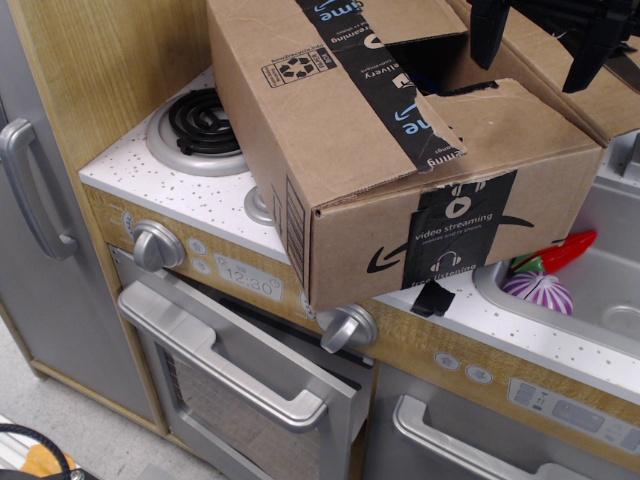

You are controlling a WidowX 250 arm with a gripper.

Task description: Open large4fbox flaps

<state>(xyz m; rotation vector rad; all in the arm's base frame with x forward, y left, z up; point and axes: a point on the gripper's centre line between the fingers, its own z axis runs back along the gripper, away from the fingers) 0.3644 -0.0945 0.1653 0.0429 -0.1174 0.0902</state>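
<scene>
The large4fbox is a big brown cardboard box resting on the toy kitchen counter, overhanging its front edge. Black tape with "video streaming" and a headphone icon runs down its front. The near-left flap lies almost flat with a black tape strip lettered white and blue. The front flap lies low over the opening, and a dark gap shows between them. A right flap is folded outward. My gripper hangs at the top right above that flap, its two black fingers spread apart and empty.
A toy stove burner sits left of the box. Oven knobs and the oven door handle are below. A sink at right holds a red and purple toy. A grey fridge door stands at left.
</scene>
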